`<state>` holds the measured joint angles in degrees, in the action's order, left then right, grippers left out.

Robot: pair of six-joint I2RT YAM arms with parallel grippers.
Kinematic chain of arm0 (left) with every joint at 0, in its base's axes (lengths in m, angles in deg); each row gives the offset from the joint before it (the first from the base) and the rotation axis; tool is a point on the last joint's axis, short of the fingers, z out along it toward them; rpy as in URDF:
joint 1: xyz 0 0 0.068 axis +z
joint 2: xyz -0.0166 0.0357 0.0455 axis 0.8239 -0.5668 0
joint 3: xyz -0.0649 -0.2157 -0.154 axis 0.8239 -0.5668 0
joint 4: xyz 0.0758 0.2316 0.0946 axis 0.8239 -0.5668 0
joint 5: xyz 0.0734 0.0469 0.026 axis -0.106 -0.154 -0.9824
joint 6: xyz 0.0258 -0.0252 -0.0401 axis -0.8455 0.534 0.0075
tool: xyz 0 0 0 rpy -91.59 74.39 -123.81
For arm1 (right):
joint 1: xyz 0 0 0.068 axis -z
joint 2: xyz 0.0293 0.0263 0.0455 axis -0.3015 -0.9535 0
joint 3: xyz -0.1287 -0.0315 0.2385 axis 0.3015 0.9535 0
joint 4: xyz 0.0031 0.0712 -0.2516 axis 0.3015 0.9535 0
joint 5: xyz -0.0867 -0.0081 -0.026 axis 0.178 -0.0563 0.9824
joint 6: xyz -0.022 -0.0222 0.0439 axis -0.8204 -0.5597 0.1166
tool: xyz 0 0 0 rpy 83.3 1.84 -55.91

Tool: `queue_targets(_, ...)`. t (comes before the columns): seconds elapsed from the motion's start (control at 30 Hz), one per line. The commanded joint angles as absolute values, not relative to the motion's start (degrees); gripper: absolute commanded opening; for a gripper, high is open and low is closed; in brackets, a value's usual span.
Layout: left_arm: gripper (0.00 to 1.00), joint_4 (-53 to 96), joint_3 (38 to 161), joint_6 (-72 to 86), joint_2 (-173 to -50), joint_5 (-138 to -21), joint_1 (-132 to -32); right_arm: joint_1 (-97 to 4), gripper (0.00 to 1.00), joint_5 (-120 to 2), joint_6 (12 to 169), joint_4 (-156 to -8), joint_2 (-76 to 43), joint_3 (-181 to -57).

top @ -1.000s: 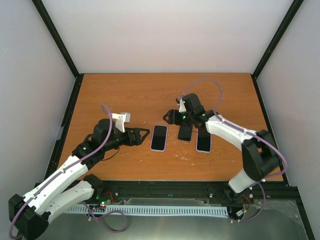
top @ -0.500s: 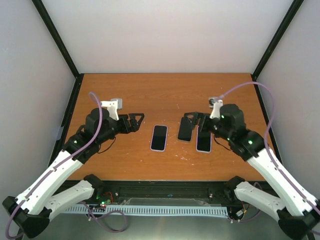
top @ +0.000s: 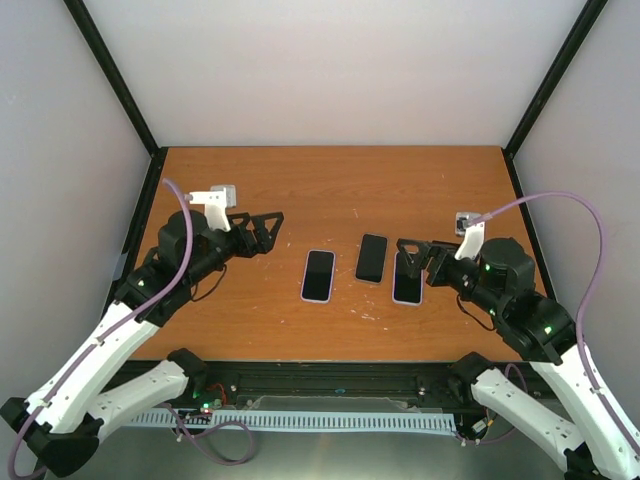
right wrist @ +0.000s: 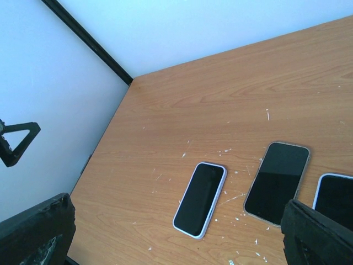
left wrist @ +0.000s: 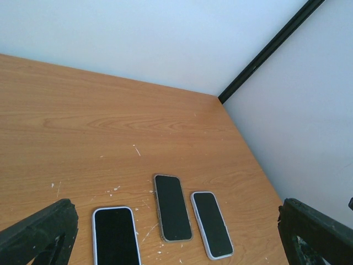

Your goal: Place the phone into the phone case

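Three dark-faced phones lie side by side on the wooden table [top: 250,320]. The left phone [top: 318,275] [left wrist: 115,236] [right wrist: 199,199] and the right phone [top: 405,285] [left wrist: 212,223] [right wrist: 336,200] have pale lilac case rims. Between them, the middle phone [top: 371,258] [left wrist: 172,207] [right wrist: 277,182] has a thin grey rim. None of them is an empty case. My left gripper [top: 264,229] hangs open to the left of the row. My right gripper [top: 411,256] is open above the right phone's far end, and its finger [right wrist: 317,234] hides that phone's edge. Both hold nothing.
Small white flecks are scattered on the wood around the phones. Black frame posts [top: 135,240] and white walls close in the table on the left, right and back. My left gripper's finger [right wrist: 16,141] shows at the left edge of the right wrist view.
My right gripper has opened off the middle phone and swung back to the right. The left arm has pulled away to the left. The middle phone still lies in the same place.
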<state>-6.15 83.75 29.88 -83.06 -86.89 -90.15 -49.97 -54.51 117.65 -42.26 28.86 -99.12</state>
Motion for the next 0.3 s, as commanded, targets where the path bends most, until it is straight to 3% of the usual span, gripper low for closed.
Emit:
queue_targets(0.0,0.99,-4.26,82.20,30.32,-82.02,-88.09,-90.28,-49.80,1.00,-53.47,118.65,-41.63,30.10,-97.77)
queue_targets(0.27,1.00,-3.39,79.13,32.15,-81.20,-88.28,-90.28,-49.80,1.00,-55.15,119.52,-42.53,30.89,-96.02)
